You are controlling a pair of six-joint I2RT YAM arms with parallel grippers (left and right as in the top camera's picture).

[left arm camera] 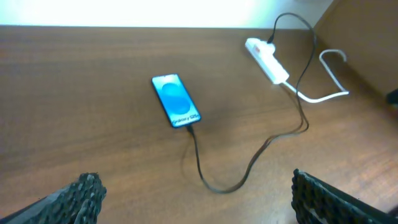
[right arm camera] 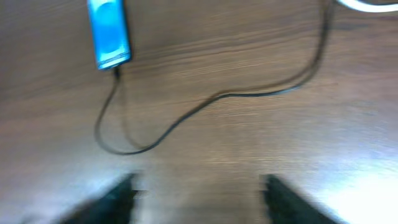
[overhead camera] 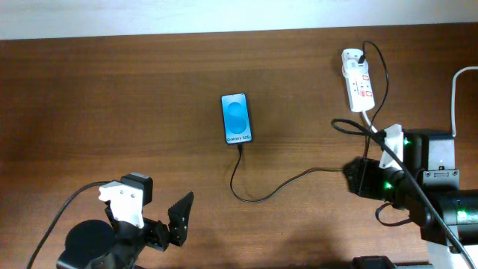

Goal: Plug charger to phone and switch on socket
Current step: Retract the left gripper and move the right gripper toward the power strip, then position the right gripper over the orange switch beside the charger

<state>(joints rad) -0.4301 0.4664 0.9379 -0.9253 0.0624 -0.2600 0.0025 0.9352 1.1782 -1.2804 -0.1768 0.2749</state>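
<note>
One wide wooden worktop (overhead camera: 112, 90) is shown. Near its front-left corner the left gripper (left arm camera: 199, 202) is held high, its jaws spread wide with nothing between them. By the right edge the right gripper (right arm camera: 199, 202) is seen blurred, its jaws half open and empty.

Toward the back-right corner the socket (overhead camera: 358, 81) is laid flat, one short end toward the back edge. Its thick white cord (left arm camera: 323, 96) is led off toward the right edge. The red switches (overhead camera: 364, 84) face up; whether they are on cannot be told.

The phone (overhead camera: 237, 119) is laid screen up near the middle of the worktop, slightly toward the back edge and well apart from both grippers.

The charger (overhead camera: 291, 181) is run from the socket's back end, forward along the right side, then leftward into a slack loop in front of the phone. Its plug tip (overhead camera: 239, 147) is seen touching the phone's front short edge and is judged to be seated already, so the switch is judged the step left.

The socket is judged light, hard plastic, likely to slide on the smooth wood. A switch is best pressed from straight above, with the long sides steadied if needed. The phone is judged slick and fragile, to be held by its long edges. The cable is limp and is best taken at the stiff plug shell.
</note>
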